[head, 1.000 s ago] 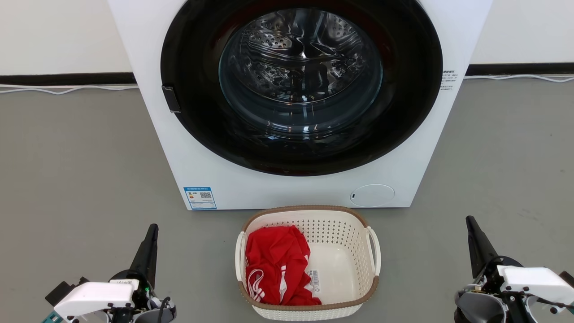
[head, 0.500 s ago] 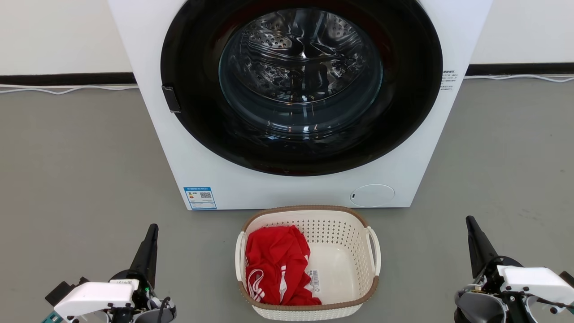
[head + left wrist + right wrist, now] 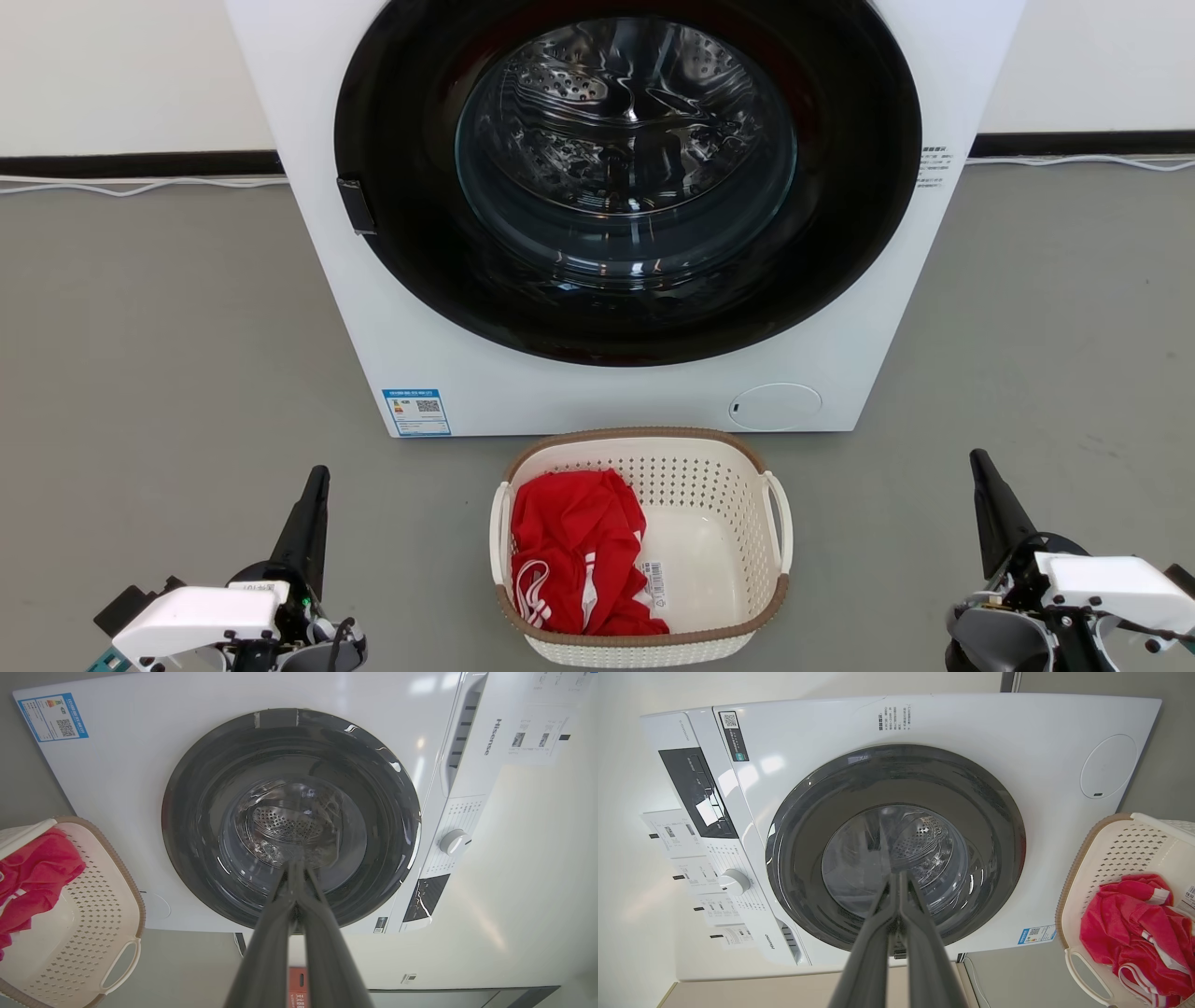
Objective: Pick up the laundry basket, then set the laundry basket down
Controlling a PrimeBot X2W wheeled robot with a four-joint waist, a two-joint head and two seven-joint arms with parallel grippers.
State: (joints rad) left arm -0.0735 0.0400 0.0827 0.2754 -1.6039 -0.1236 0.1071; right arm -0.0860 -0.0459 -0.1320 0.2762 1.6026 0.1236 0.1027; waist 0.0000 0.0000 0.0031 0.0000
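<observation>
Nothing has moved since a second ago. The laundry basket [image 3: 695, 481] sits upright on the grey floor [image 3: 168, 355], just in front of the washing machine [image 3: 607, 397], below its round door [image 3: 625, 177]. A crumpled red garment [image 3: 569, 541] fills the basket's left half, and a barcode sticker [image 3: 654, 581] lies on its bare bottom beside the cloth. The left gripper [image 3: 318, 476] hangs over the floor well to the basket's left and the right gripper [image 3: 977, 459] well to its right. Neither touches the basket. In each wrist view the jaws are pressed together at the tips, closed on nothing and pointing at the door glass.
</observation>
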